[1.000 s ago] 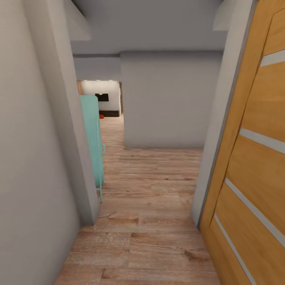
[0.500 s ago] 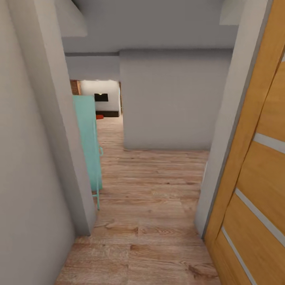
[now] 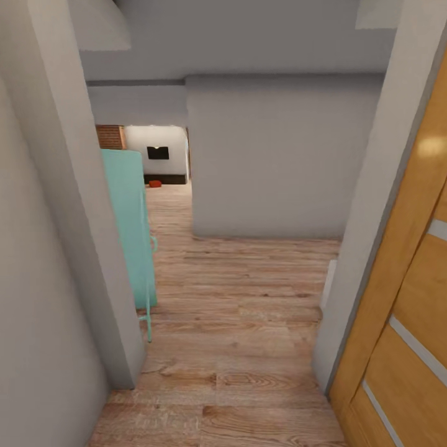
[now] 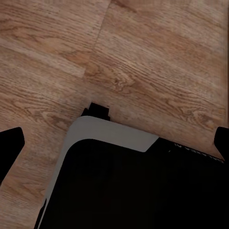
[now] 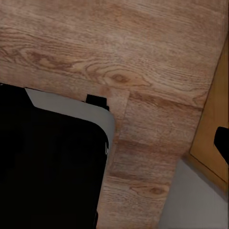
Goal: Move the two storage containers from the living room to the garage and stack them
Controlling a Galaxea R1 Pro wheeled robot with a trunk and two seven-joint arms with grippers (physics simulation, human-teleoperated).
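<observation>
Light wood plank flooring [image 3: 236, 323] runs down a narrow hallway between plain grey walls [image 3: 267, 155]. With the upright folded turquoise ironing board standing against the near grey wall as landmark: well beyond it, through a far opening, lies the living room [image 3: 158, 158], with a white wall and a low dark bench, and a small orange-red object [image 3: 155, 184] on the floor there, probably one of the storage containers, too small to make out. Opposite the ironing board, across the hallway, stands an open orange wooden door with pale strips [image 3: 403, 298]. Each wrist view looks down on the planks and the robot's dark, grey-edged base [image 4: 114, 181]; dark finger tips [image 4: 9, 148] show only at the edges, so whether either pincer is open I cannot tell; nothing appears between them.
</observation>
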